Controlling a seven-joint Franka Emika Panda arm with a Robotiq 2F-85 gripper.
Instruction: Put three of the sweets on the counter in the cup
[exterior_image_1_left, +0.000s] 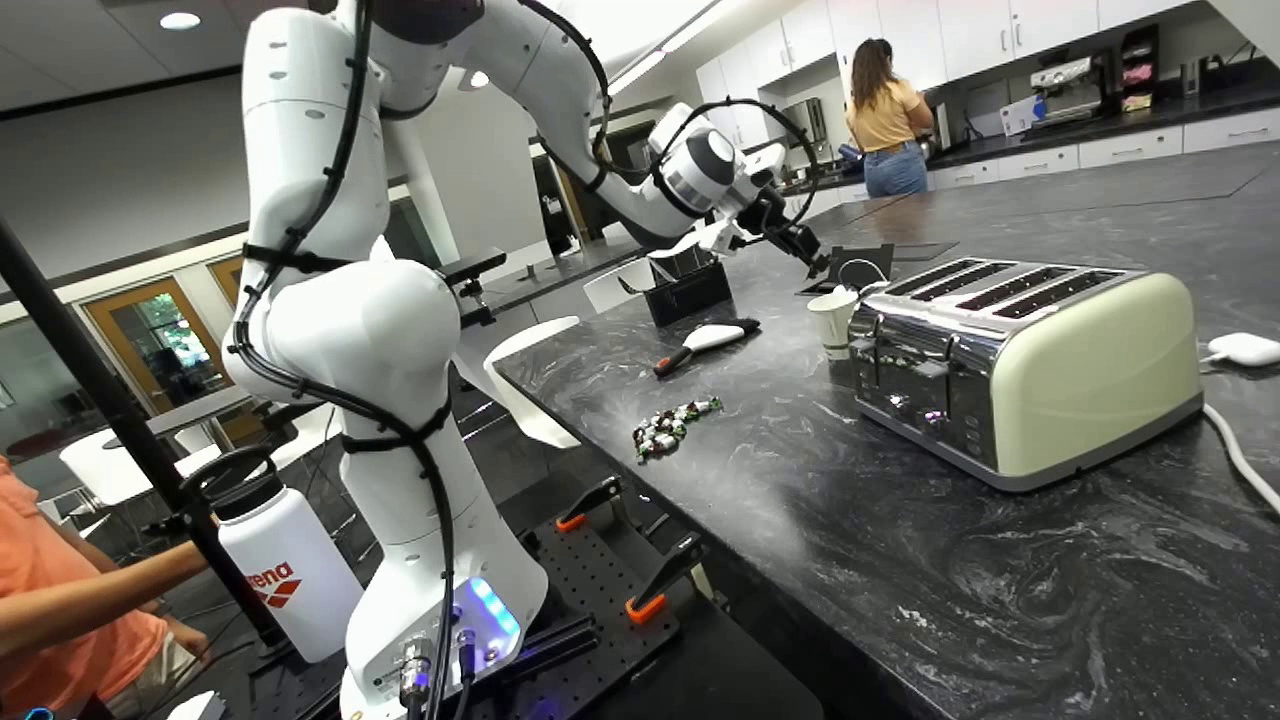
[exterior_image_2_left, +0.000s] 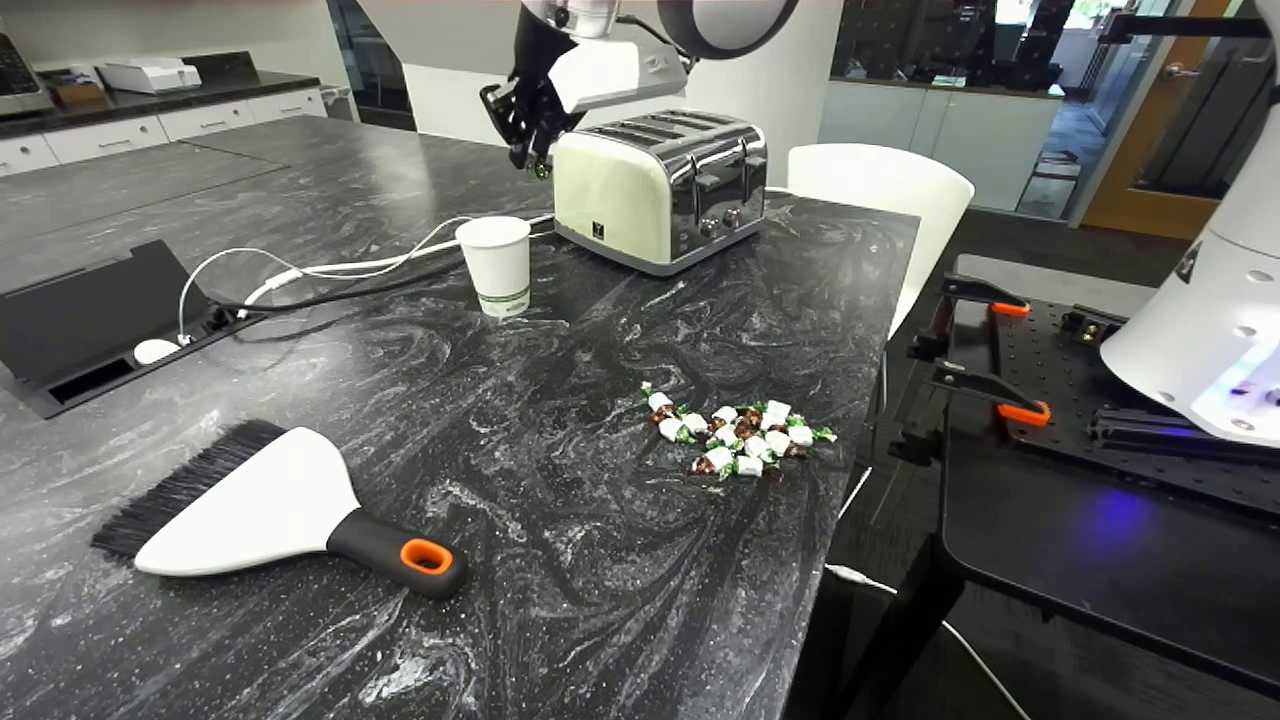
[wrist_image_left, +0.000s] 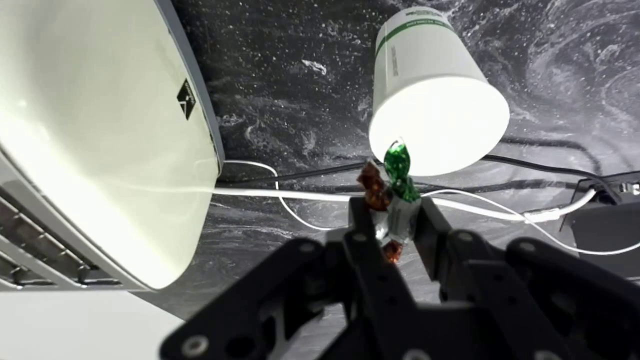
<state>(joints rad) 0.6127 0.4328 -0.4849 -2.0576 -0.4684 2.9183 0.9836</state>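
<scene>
Sweets (wrist_image_left: 403, 216) held near the toaster (exterior_image_2_left: 612, 195)

The end effector (wrist_image_left: 394, 215) clamps at least two sweets above the desk (exterior_image_2_left: 600, 560). The paper cup (exterior_image_2_left: 500, 268) stands upright apart from the toaster, well in from the desk's edge. Bare desk stretches from the cup to the loose sweets (exterior_image_2_left: 745, 440), heaped close to that edge.

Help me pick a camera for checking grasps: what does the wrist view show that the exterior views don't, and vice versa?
Only the wrist view shows, close up, what look like two gripped sweets in the hand, with amber and green wrapper ends; an exterior view gives just a green glint there.

Only the exterior views show the cluster of sweets, the brush and the arm's base.

All share the hand, the white cup, the toaster, some white cable and part of the counter.
</scene>
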